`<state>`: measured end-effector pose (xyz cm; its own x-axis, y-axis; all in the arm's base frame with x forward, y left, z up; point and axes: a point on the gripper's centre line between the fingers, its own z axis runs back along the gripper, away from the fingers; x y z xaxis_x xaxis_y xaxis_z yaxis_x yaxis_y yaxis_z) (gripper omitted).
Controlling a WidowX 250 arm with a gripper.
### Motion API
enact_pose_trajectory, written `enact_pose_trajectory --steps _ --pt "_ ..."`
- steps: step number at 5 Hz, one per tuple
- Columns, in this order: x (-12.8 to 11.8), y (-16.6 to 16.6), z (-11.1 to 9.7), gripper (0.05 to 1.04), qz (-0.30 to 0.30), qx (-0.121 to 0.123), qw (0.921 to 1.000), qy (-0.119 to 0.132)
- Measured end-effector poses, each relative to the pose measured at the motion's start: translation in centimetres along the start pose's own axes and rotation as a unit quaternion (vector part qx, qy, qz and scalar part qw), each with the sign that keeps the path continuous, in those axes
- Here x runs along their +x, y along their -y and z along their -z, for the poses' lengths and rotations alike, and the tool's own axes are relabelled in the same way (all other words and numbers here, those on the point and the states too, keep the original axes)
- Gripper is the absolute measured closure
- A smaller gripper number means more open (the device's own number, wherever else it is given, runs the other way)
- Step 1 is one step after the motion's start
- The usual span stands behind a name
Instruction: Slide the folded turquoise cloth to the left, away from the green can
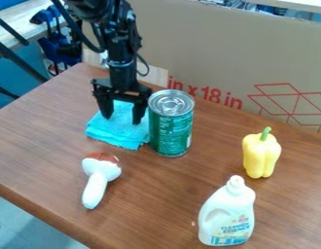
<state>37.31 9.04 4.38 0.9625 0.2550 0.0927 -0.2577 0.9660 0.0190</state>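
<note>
The gripper is being held wide over the folded blue cloth on the table, with nothing being pinched. Beside the cloth, the green can is being kept standing by its flat bottom.

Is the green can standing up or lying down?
Standing up: the green can shows its round silver top facing upward, with its green side running down to the wooden table.

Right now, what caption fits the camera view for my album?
Black gripper above a folded blue cloth, beside a green can.
</note>
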Motion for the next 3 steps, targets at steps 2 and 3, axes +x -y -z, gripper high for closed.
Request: enact_pose_trajectory --steps 2,3 --pt "0.0 -0.9 1.9 0.082 -0.014 0.013 0.9995 -0.024" --pt "-0.4 -2.0 1.6 0.082 -0.035 0.037 0.9980 -0.036"
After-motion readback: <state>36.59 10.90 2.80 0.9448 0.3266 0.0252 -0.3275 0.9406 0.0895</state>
